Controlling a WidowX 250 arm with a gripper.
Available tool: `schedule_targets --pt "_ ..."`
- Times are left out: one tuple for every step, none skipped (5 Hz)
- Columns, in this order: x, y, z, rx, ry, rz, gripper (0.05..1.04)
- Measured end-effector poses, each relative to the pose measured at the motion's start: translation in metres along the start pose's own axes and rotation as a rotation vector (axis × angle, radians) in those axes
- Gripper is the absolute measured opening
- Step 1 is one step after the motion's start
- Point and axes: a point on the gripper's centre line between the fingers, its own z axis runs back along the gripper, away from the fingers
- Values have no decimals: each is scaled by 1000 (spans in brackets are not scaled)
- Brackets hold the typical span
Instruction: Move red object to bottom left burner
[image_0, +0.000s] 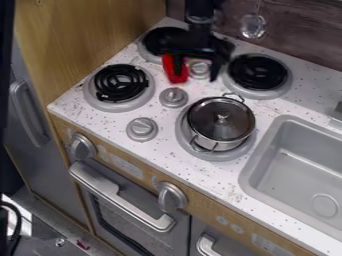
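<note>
The black gripper (196, 72) hangs over the back middle of the stove, between the two back burners, its two fingers spread apart. A red object (172, 75) is at its left finger, which partly covers it; whether they touch I cannot tell. The bottom left burner (120, 86), a black coil on a grey round base, lies at the left of the stovetop, to the left of and slightly lower in view than the red object.
A lidded metal pot (221, 123) stands on the front right burner. Grey knobs (141, 129) rise from the middle of the stovetop. The back left burner (162, 41) is partly behind the arm; the back right burner (258, 73) is beside it. A grey sink (294, 160) lies right.
</note>
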Motion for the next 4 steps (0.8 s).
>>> schedule_targets --pt "28 21 -18 0 2 97 999" --pt "45 30 -39 -16 17 173 999" --pt "52 31 -57 -35 39 232 999" --pt "51 29 -71 -43 65 250 999"
